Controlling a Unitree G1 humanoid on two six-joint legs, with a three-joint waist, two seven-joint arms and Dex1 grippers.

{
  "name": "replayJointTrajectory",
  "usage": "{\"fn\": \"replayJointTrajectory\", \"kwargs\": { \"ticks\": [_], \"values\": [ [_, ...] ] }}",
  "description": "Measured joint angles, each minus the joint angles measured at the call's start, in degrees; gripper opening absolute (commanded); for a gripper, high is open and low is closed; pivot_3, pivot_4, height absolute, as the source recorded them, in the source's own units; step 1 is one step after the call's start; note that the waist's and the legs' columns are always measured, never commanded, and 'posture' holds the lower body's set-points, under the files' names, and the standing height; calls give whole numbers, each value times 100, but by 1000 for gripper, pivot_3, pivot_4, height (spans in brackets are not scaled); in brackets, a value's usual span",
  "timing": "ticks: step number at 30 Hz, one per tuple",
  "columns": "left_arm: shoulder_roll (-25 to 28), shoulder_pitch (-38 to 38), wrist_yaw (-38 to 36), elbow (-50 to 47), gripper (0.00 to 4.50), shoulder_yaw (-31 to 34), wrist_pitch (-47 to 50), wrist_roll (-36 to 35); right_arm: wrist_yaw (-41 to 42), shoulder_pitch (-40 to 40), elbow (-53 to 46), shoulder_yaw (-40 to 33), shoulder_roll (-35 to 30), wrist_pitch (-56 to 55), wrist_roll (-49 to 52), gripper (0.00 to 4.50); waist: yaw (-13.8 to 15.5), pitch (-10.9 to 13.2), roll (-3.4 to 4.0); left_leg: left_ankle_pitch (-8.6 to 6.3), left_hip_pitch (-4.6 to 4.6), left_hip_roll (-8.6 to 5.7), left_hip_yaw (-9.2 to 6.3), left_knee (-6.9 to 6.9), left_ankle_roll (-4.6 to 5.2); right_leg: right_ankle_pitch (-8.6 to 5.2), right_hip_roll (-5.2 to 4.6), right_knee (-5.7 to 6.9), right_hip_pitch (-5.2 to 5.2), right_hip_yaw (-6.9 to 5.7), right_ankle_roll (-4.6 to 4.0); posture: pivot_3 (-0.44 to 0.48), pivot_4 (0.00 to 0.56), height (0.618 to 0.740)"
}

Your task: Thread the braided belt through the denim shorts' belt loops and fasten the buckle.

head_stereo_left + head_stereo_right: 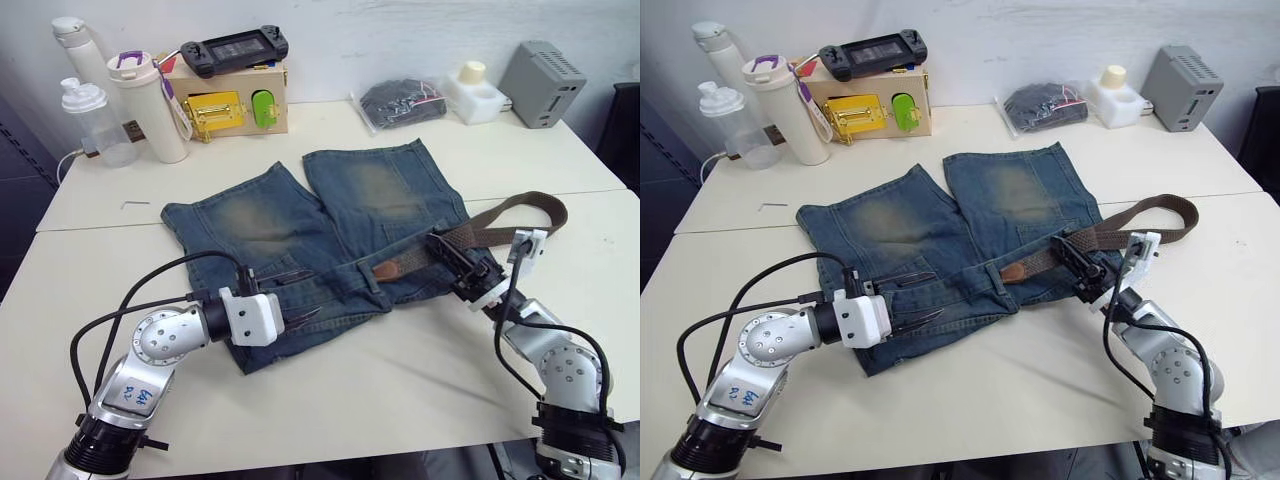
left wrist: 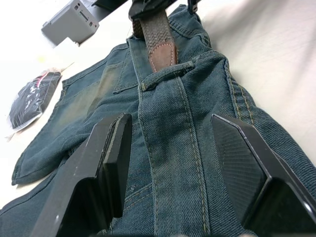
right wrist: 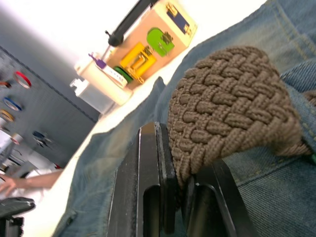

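Right wrist view: right gripper [image 3: 180,195] clamps braided belt [image 3: 232,108].
Left gripper [image 2: 173,163]: open astride waistband.
Belt: soft, floppy; grip near tip.

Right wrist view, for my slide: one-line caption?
Right end effector pinches the braided belt over the denim shorts.

A pale cream counter [image 1: 330,390] made of 2 slabs fills the scene; the seam between them runs from 9 o'clock toward 3 o'clock. Behind its far edge, at 12 o'clock, stands a plain whitish wall [image 1: 400,30] with faint scuffs. Dark floor [image 1: 15,250] shows past the counter's edge at 9 o'clock. The light is even and soft.
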Motion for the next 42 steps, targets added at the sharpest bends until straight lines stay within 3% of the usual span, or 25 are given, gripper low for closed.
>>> {"fn": "replayJointTrajectory", "kwargs": {
  "ticks": [14, 21, 28, 31, 35, 36, 39, 42],
  "values": [
    [-2, -180, 22, 146, 2847, -62, -203, 276, -271, -195, -123, 744, 472, 194, -256, 0, -5, 0, 0, 0, 1, 0, -1, -1, -1, 0, 0, 0, -1, -1, 0, 0, 150, 645],
    [122, -965, 714, 1433, 2847, -556, -2055, 2113, -445, -183, -308, 1020, 635, 270, -435, 0, -2, 0, 0, 0, 1, -1, 0, 0, -1, 0, -1, 1, 0, -3, 0, 0, 150, 645],
    [-56, -1309, 1343, 2039, 2847, -789, -2772, 2911, -430, -184, -317, 1020, 652, 318, -447, 0, -10, 0, 0, 0, 5, -2, -3, -5, -1, 0, 0, 8, -1, -4, 1, 0, 150, 645],
    [-56, -1347, 1433, 2049, 2050, -811, -2941, 3050, -431, -176, -318, 1008, 662, 316, -453, 0, -10, 0, 0, 0, 5, -2, -3, -5, -1, 0, -1, 8, -1, -4, 1, 0, 150, 645],
    [-54, -1347, 1523, 2139, 266, -840, -3064, 3151, -433, -172, -319, 1001, 672, 313, -465, 0, -11, 0, 0, 0, 5, -2, -4, -4, -1, 0, -1, 9, -1, -4, 1, 0, 150, 645],
    [-53, -1350, 1537, 2141, 17, -840, -3066, 3151, -435, -170, -319, 999, 672, 313, -468, 0, -11, -1, 0, 0, 6, -2, -4, -4, -1, 0, -1, 9, -1, -4, 1, 0, 150, 645],
    [-35, -1352, 1573, 2145, 17, -840, -3101, 3186, -446, -170, -326, 995, 672, 323, -469, 0, -13, -1, -1, 0, 6, -3, -4, -4, -1, 1, -1, 10, -1, -4, 1, 0, 150, 645],
    [-31, -1352, 1587, 2149, 0, -840, -3115, 3214, -575, -165, -353, 955, 668, 405, -439, 1186, -14, -1, -1, 0, 6, -3, -4, -4, -1, 1, -1, 11, -1, -4, 1, 0, 150, 645]
  ]
}}
